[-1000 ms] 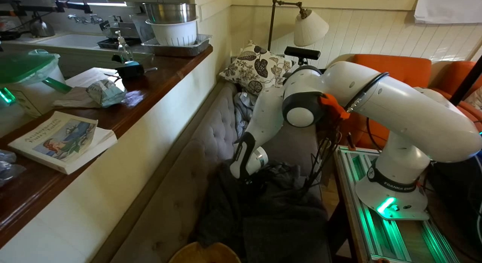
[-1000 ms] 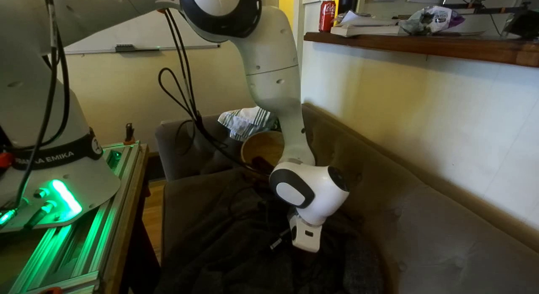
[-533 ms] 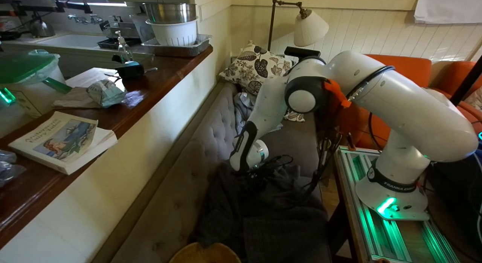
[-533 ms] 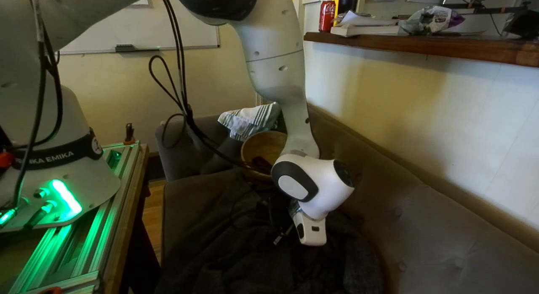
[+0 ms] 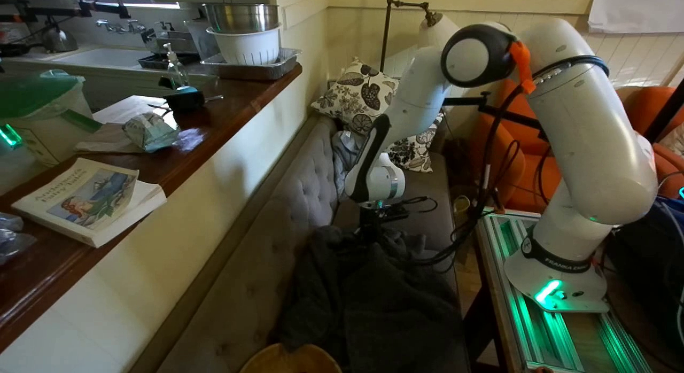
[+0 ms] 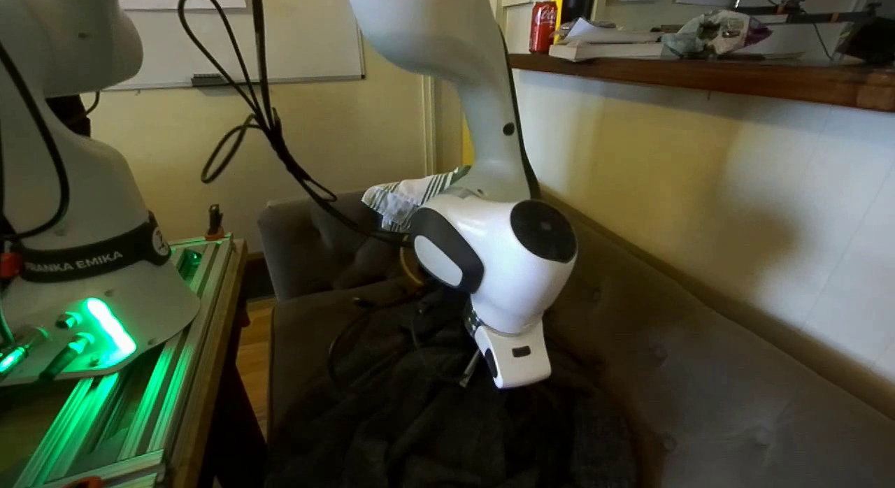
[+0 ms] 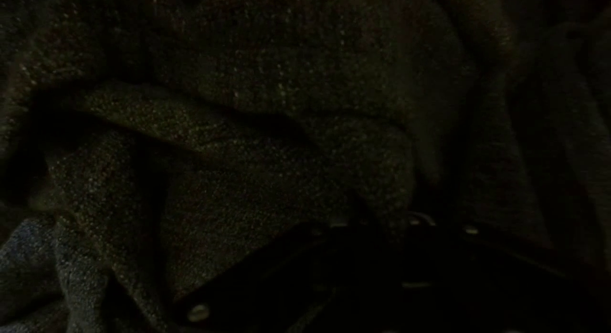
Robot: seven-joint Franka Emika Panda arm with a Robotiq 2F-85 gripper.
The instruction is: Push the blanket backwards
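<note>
While the end effector (image 7: 381, 225) is closed up narrow at the blanket (image 5: 374, 303) (too dark to tell if it's pinching any), I'd guess the lift is on. It's rumpled on the sofa seat (image 5: 425, 186), long axis seemingly along it, no clear pointing end.

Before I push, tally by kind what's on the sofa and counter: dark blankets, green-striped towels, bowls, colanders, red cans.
Dark blanket: 1
Green-striped towel: 1
Bowls (steel bowl, wooden bowl): 2
White colander: 1
Red can: 1
Total: 6
</note>
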